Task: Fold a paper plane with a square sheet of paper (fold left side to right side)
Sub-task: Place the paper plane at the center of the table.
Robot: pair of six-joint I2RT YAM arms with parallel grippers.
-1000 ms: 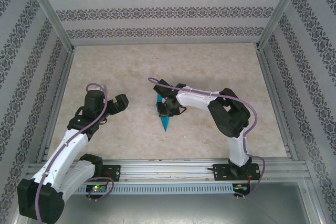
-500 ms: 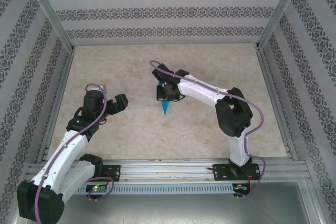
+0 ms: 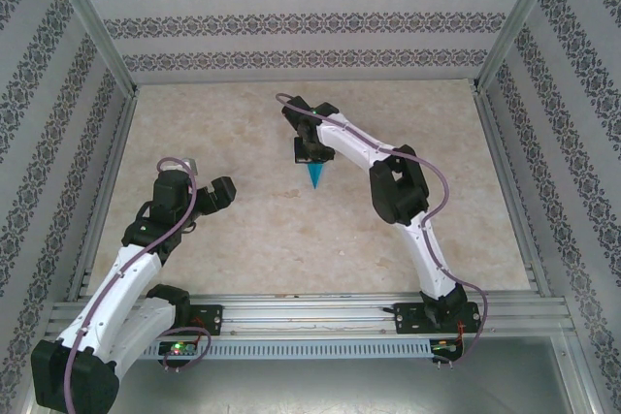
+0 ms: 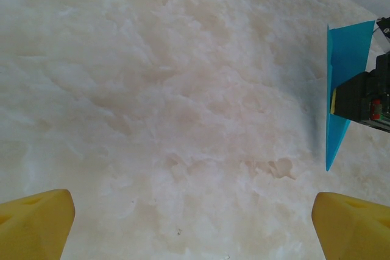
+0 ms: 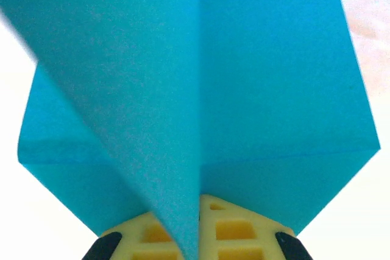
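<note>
R hand (image 3: 310, 154) clenched on paper plane (image 3: 313, 177), nose pointing down-frame. Over the last sec my arm stretched out and the plane went from mid-frame to upper centre. L hand (image 3: 215, 191) released, idle at left. Folding looks done; prob. carrying it to set down.

Right arm (image 3: 388, 186) reaches far forward with its elbow raised. Right gripper (image 3: 310, 150) is clamped on the paper plane (image 3: 313, 175). Left arm (image 3: 126, 259) is bent, well left of the paper plane. Left gripper (image 3: 215, 191) has its jaws spread wide.
</note>
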